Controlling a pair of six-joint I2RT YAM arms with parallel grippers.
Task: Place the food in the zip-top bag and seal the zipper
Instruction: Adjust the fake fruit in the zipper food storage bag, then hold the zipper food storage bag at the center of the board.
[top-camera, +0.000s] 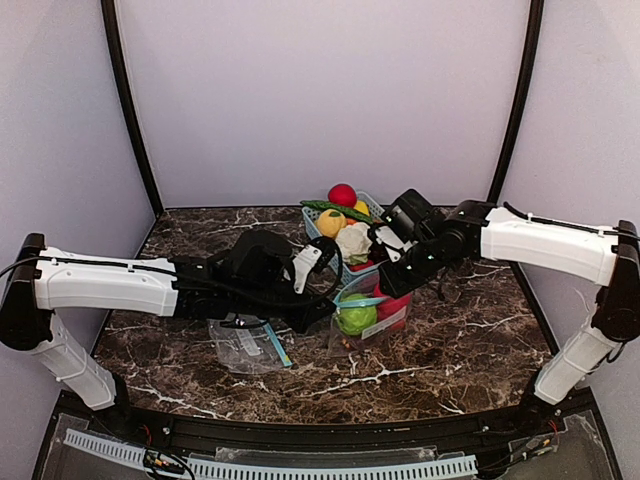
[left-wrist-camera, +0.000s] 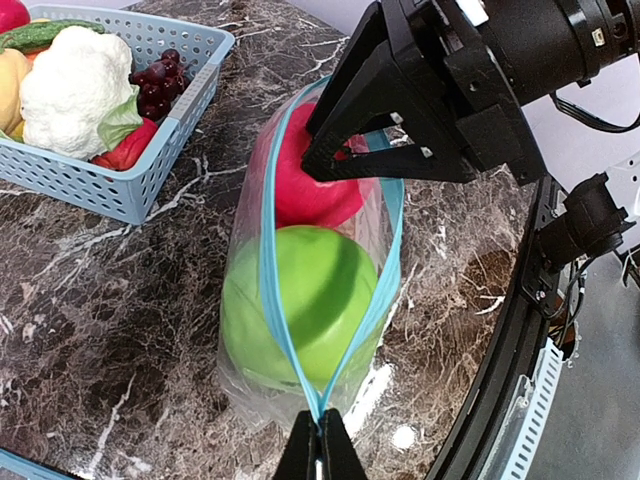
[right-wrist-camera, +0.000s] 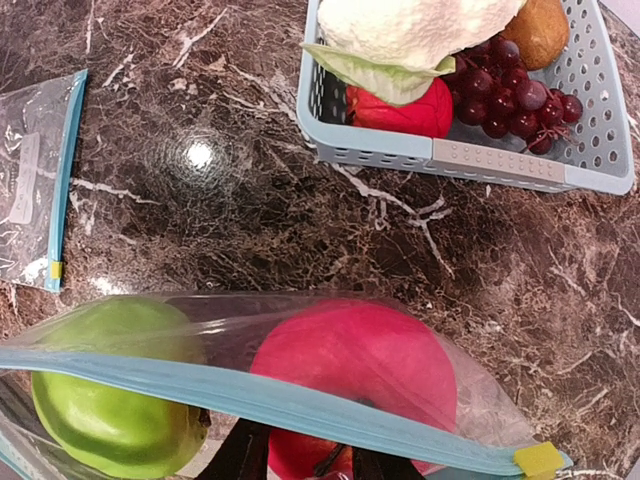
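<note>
The clear zip-top bag (left-wrist-camera: 268, 260) with a light-blue zipper lies on the marble table (top-camera: 440, 350), its mouth spread open. My left gripper (left-wrist-camera: 320, 440) is shut on the near end of the zipper. Inside the bag sit a green apple (left-wrist-camera: 290, 300) and a red apple (left-wrist-camera: 300, 190). My right gripper (left-wrist-camera: 352, 160) reaches into the mouth, its black fingers at the top of the red apple (right-wrist-camera: 370, 350). The zipper band (right-wrist-camera: 250, 395) crosses in front of both apples, and its yellow slider (right-wrist-camera: 540, 458) sits at the far end. In the top view the bag (top-camera: 365, 315) lies between the two grippers.
A light-blue lattice basket (top-camera: 318, 228) behind the bag holds more food: a cauliflower (left-wrist-camera: 70, 85), purple grapes (left-wrist-camera: 160, 85), a red piece and yellow fruit. A second, flat bag (top-camera: 240, 345) lies near the left arm. The table's front rail (left-wrist-camera: 520, 330) is close by.
</note>
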